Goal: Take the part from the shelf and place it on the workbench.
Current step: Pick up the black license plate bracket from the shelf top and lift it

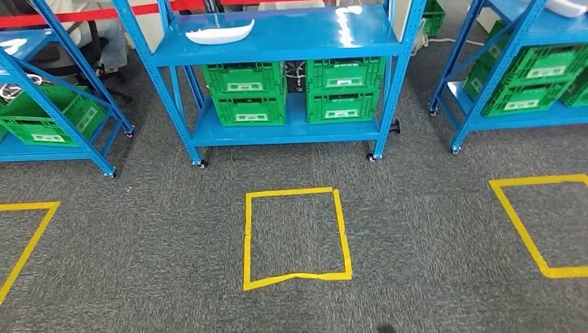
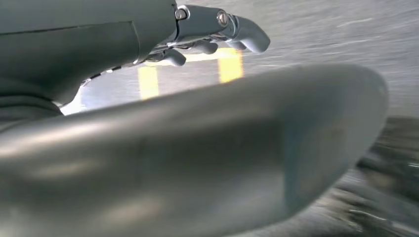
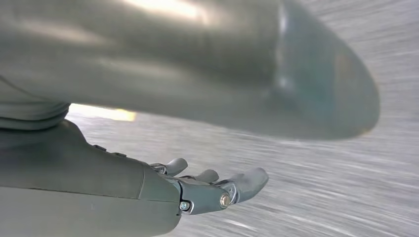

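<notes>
Standing before the blue shelf (image 1: 277, 35) in the upper middle of the head view, with the white part (image 1: 220, 32) lying on its top board, upper centre-left of the frame, untouched. Below it, green crates (image 1: 244, 94) stacked on the lower board. On the grey carpet in the lower centre, a yellow tape square (image 1: 297, 236), with more tape outlines at the left and right edges.

Hanging low beside the body, by the look of the wrist views: left hand (image 2: 207, 34) holding nothing, fingers loosely extended and slightly apart; right hand (image 3: 207, 190) likewise bare, fingers gently spread.

Judged as the approach step, the pick not yet begun. Next move likely calls for closing on the shelf, lifting an arm to the top board and grasping the long, curved part along its body. No workbench seen here.
</notes>
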Robot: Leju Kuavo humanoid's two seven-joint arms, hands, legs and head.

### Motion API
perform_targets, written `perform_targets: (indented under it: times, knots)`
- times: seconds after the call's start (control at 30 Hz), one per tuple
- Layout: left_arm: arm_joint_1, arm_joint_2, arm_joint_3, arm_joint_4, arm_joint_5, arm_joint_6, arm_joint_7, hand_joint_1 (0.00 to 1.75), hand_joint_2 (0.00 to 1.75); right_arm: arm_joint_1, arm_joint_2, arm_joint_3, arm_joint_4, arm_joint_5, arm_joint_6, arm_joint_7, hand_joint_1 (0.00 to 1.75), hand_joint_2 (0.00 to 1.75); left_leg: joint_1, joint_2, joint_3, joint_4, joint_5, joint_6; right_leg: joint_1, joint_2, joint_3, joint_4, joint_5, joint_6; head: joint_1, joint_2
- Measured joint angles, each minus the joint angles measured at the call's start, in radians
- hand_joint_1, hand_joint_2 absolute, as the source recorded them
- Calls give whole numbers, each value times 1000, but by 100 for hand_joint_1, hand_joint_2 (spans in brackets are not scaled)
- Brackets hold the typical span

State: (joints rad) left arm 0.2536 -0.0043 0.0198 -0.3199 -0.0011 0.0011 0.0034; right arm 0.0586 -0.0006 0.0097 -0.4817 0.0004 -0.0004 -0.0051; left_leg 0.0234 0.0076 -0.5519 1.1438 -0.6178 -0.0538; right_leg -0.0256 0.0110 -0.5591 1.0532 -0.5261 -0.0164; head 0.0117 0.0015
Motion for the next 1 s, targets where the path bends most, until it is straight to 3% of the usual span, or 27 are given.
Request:
perform_targets:
  times: [0.07, 0.1, 0.13, 0.23, 0.27, 0.33, 0.47, 0.57, 0.73, 0.87, 0.93, 1.0]
  knots:
    - [43, 3, 0, 64, 0, 0, 0, 0, 0, -41, 0, 0, -60, 0, 0, 0, 0, 0, -3, -3, -72, 120, -54, 1, 6, 13, -2, 1, -1, -5, -4, 0]
    - [57, 5, 0, 88, 0, 0, 0, 0, 0, -53, 0, 0, -81, 0, 0, 0, 0, 0, -5, -4, -96, 150, -57, 3, 9, 18, -1, 1, -3, -6, -5, 0]
    - [66, 5, 0, 101, 0, 0, 0, 0, 0, -59, 0, 0, -93, 0, 0, 0, 0, 0, -7, -4, -103, 144, -41, 8, 13, 21, 1, 1, -4, -8, -5, 0]
    - [48, 6, 0, 96, 0, 0, -2, 0, 0, -40, 0, -1, -94, 0, 0, 2, 0, 0, -18, -6, -45, -22, 68, 30, 18, 24, 9, -1, -8, -8, -4, 0]
    - [30, 5, 0, 82, 0, 0, -2, 0, 0, -23, 0, -1, -84, 0, 0, 3, 0, 0, -24, -6, -31, -63, 69, 35, 19, 23, 10, -3, -9, -5, -6, 0]
    - [-16, 4, 0, 38, 0, 0, -4, 0, 0, 19, 1, -1, -43, 0, 0, 5, 0, 0, -31, -8, -26, -86, 60, 43, 20, 21, 11, -5, -12, 2, -10, 0]
    - [-89, -1, 0, -39, 0, 0, -6, 0, 0, 100, 2, -1, 30, 0, 0, 5, 0, 0, -28, -17, -24, -105, 111, 37, 26, 13, 21, -11, -21, -16, -11, 0]
    - [-103, -1, 0, -52, 0, 0, -6, 0, 0, 108, 1, -1, 39, 0, 0, 2, 0, 0, -30, -8, -19, -106, 111, 50, 24, 22, 25, -22, -15, 2, -11, 0]
    - [-101, -1, 0, -64, 0, 0, -5, 0, 0, 109, 0, -1, 50, 0, 0, 2, 0, 0, -31, -15, -13, -103, 109, 60, 22, 14, 30, -35, -11, 9, -10, 0]
    - [-145, 1, 0, -141, 0, 0, -6, 0, 0, 149, 1, -1, 123, 0, 0, 4, 0, 0, -34, -20, -9, -111, 109, 80, 15, 10, 35, -44, -11, 38, -10, 0]
    - [-198, 0, 0, -215, 0, 0, -7, 0, 0, 195, 0, 0, 193, 0, 0, 7, 0, 0, -28, -36, -3, -128, 118, 88, 16, 0, 24, -5, -37, 44, -9, 0]
    - [-245, 1, 0, -269, 0, 0, -8, 0, 0, 241, -2, 0, 247, 0, 0, 8, 0, 0, -26, -45, 1, -134, 120, 90, 15, -2, -36, 110, -98, 44, -5, 0]
